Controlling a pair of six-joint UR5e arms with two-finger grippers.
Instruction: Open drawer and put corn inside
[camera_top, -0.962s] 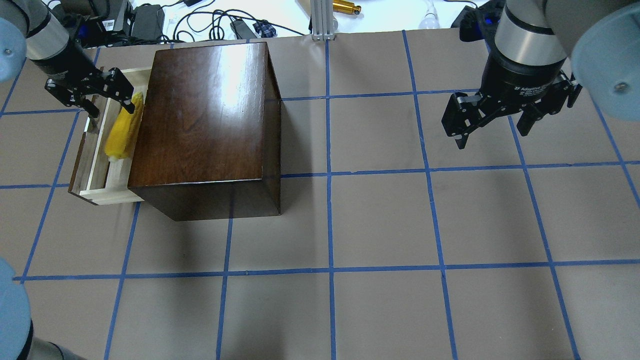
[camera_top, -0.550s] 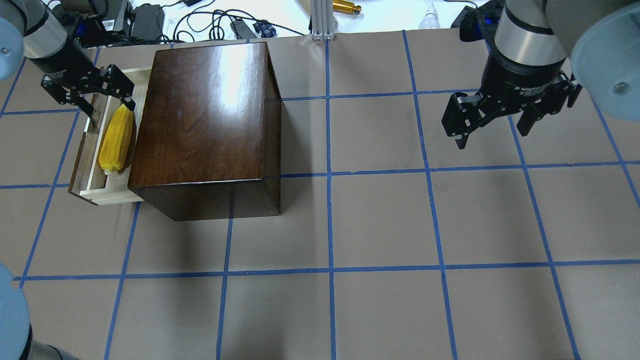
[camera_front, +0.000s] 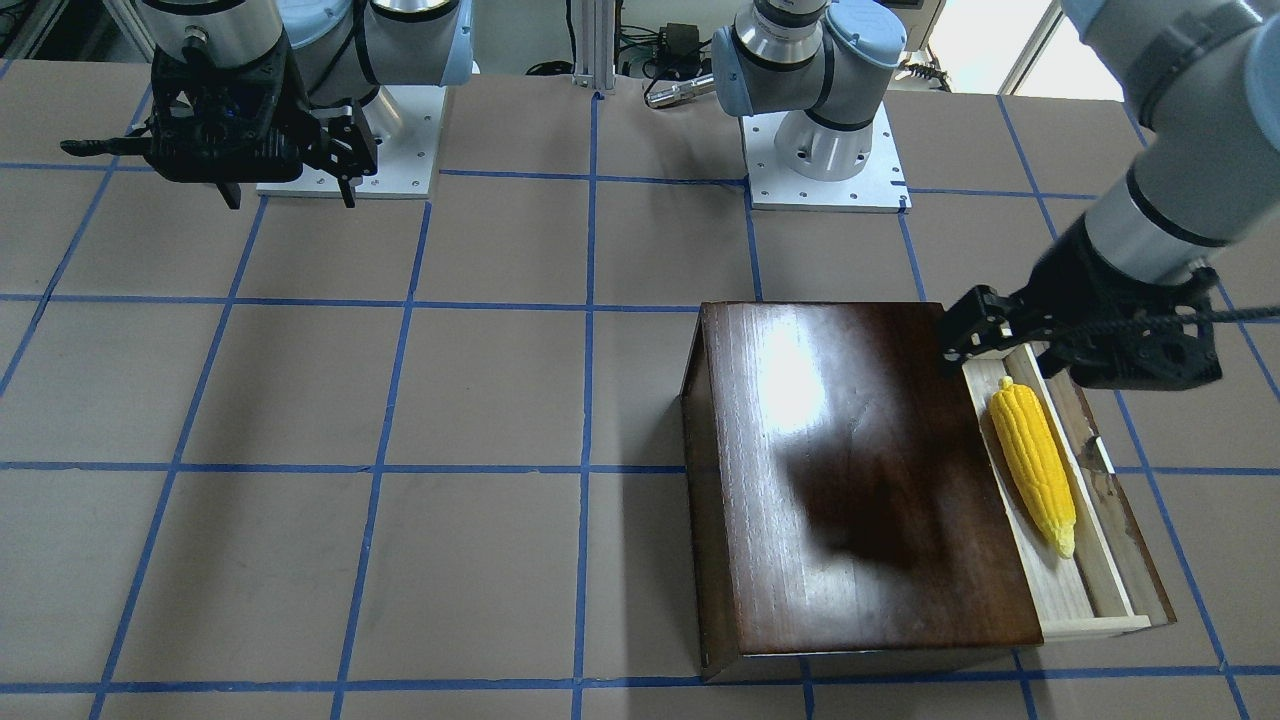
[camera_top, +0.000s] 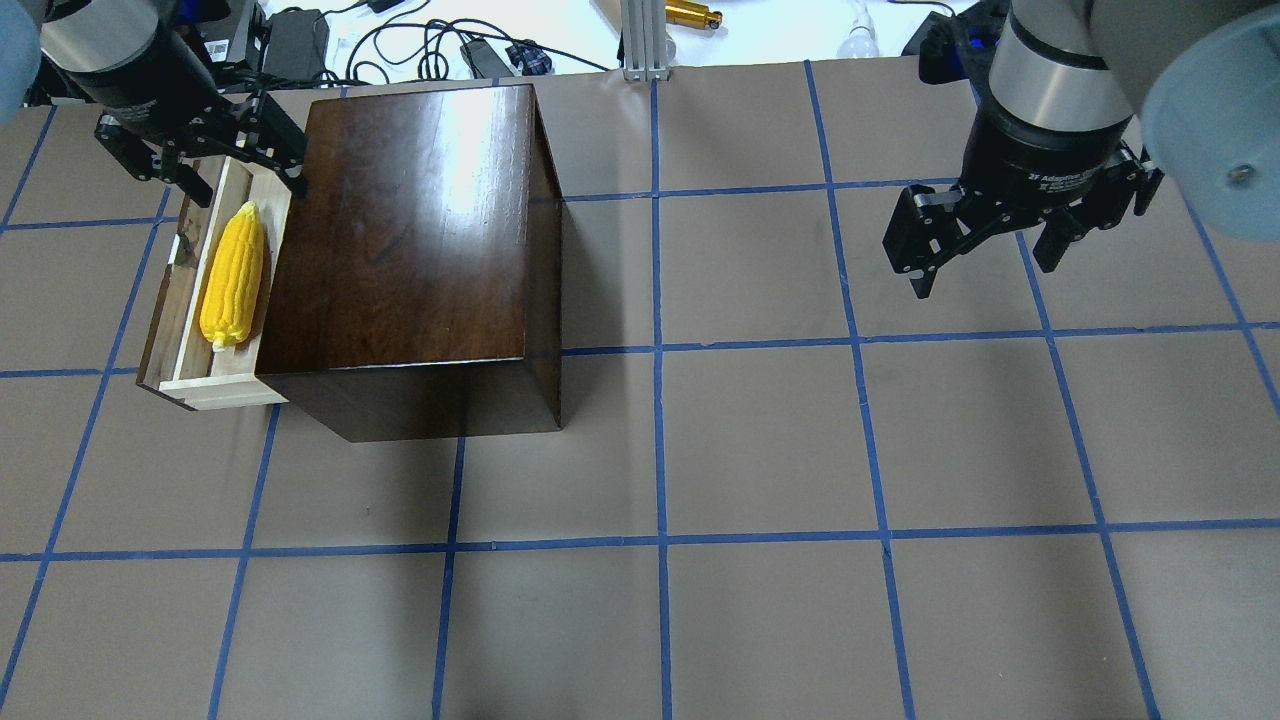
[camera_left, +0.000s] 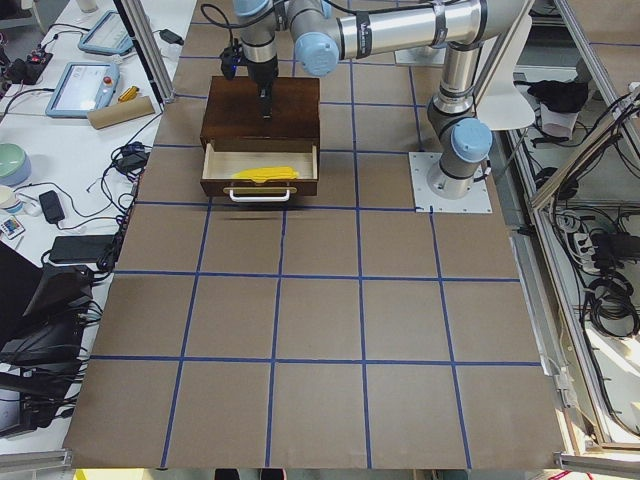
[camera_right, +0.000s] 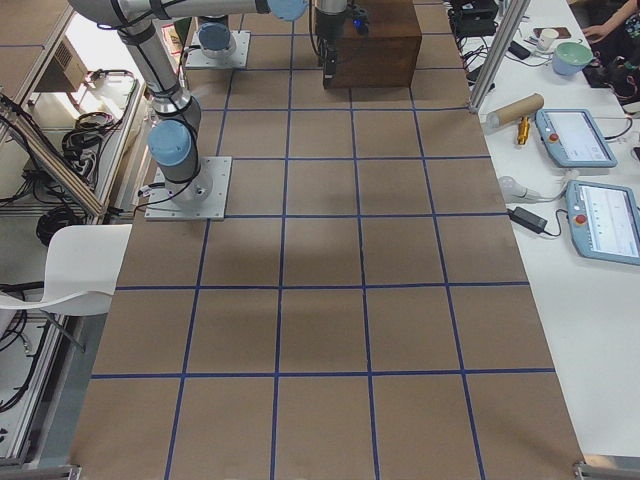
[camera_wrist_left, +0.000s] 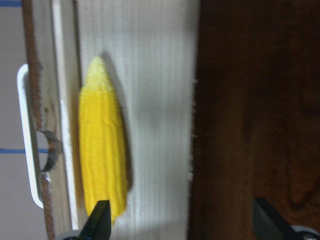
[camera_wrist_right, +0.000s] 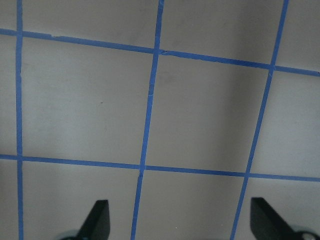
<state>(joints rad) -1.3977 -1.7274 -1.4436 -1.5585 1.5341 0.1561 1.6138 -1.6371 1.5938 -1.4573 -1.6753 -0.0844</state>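
The drawer (camera_top: 228, 388) is pulled out of the dark-brown box (camera_top: 410, 230) toward the overhead view's left. The yellow corn (camera_top: 232, 275) lies flat inside it, lengthwise, and also shows in the front-facing view (camera_front: 1035, 465) and the left wrist view (camera_wrist_left: 102, 160). My left gripper (camera_top: 245, 182) is open and empty. It hovers above the drawer's far end, just beyond the corn, touching nothing. My right gripper (camera_top: 985, 272) is open and empty over bare table far to the right.
The drawer's metal pull (camera_wrist_left: 27, 140) sits on its dark front panel. Cables, power bricks and a metal post (camera_top: 640, 40) lie past the table's far edge. Brown table paper with blue tape lines (camera_top: 660, 540) spreads in front of and right of the box.
My left gripper has lifted and moved toward the table's far edge, away from the corn. The corn has settled flat in the drawer. The right arm has not moved.
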